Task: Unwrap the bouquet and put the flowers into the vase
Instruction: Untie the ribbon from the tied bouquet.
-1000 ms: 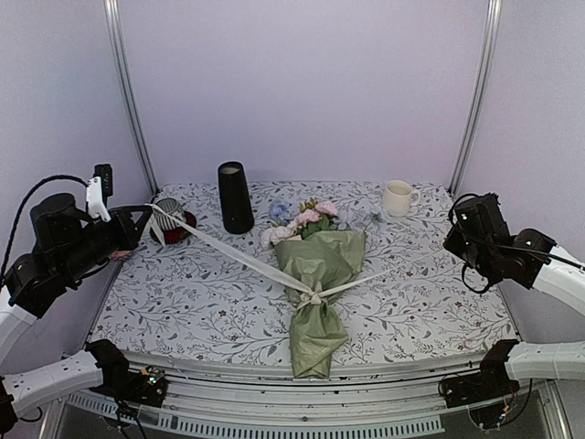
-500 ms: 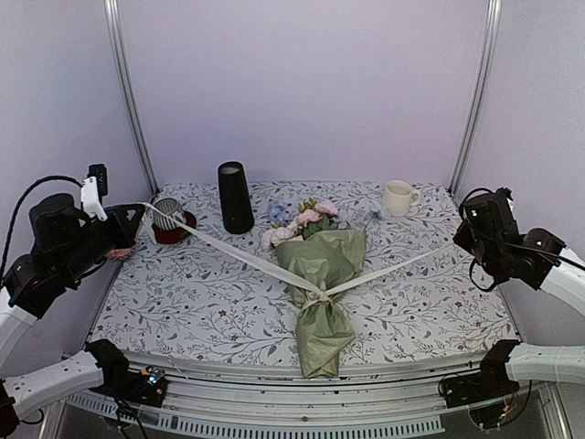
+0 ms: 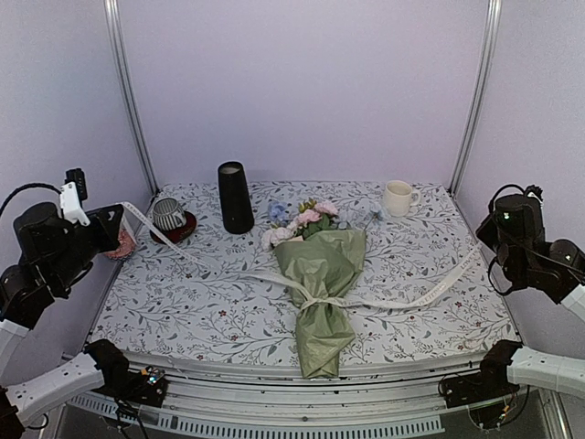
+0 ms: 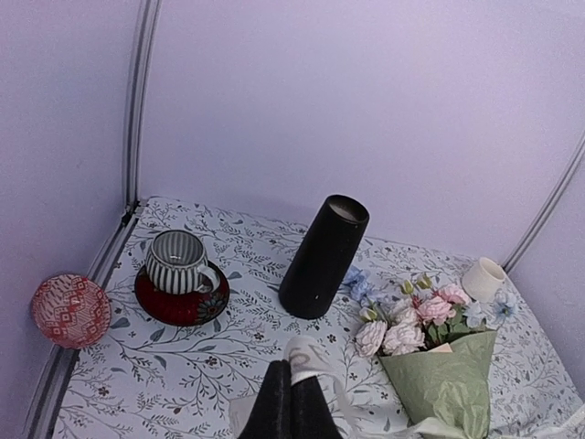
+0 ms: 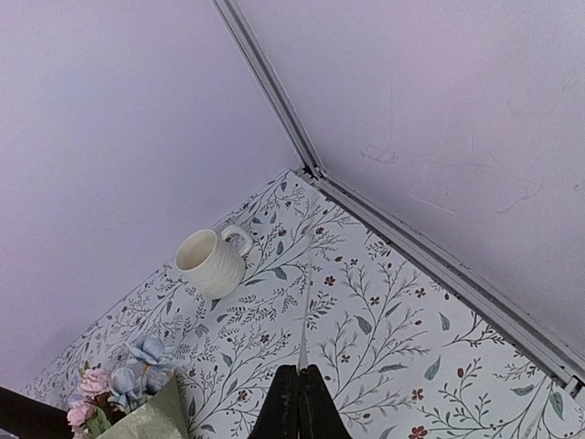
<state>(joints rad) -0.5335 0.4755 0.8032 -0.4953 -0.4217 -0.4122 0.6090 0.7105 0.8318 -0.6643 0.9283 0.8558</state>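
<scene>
The bouquet (image 3: 316, 274) lies mid-table in sage-green paper, with the flowers (image 3: 302, 219) pointing to the back. The cream ribbon (image 3: 228, 271) still crosses its waist, and both long ends trail slack over the cloth. My left gripper (image 3: 121, 219), raised at the far left, is shut on one ribbon end (image 4: 313, 355). My right gripper (image 3: 483, 245), at the far right, is shut on the other end (image 5: 304, 320), seen edge-on. The black vase (image 3: 235, 197) stands upright behind and left of the bouquet, and shows in the left wrist view as the vase (image 4: 324, 258) beside the flowers (image 4: 411, 315).
A striped grey cup (image 3: 168, 214) on a red saucer sits left of the vase. A red patterned bowl (image 4: 70, 309) lies at the left edge. A cream mug (image 3: 397, 198) stands at the back right. Metal frame posts and lilac walls close in the sides.
Both arms have drawn outward and back, away from the bouquet. The ribbon's knot has pulled loose, and its strands have gone from taut lines to long slack ones on the cloth.
</scene>
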